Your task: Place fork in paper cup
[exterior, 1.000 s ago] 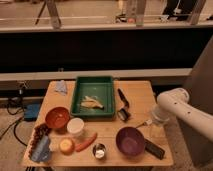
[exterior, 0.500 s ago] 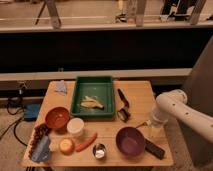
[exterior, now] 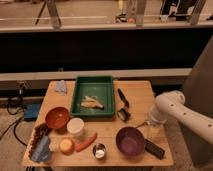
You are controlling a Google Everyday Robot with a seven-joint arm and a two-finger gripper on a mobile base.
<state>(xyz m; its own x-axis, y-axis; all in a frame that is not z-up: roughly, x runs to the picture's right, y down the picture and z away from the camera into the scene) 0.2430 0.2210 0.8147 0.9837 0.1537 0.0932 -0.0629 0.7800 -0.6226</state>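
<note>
At the right edge of a crowded wooden table (exterior: 142,92), the gripper (exterior: 151,125) hangs low beside the fork (exterior: 141,123).

The table's widest bare wood is its back right corner, plus a strip between the green tray (exterior: 102,90) and the front row of things. The white arm (exterior: 182,112) reaches in from the right; whether its gripper is spread or pressed together cannot be told. The tray sits back centre. The purple bowl (exterior: 131,140) stands close to the front edge, and the red-brown bowl (exterior: 57,117) is toward the left edge. The paper cup (exterior: 75,126) stands just beside that bowl, well apart from the gripper. The fork, a thin pale sliver, lies just left of the gripper, between the black-handled utensil (exterior: 122,104) and the purple bowl.
</note>
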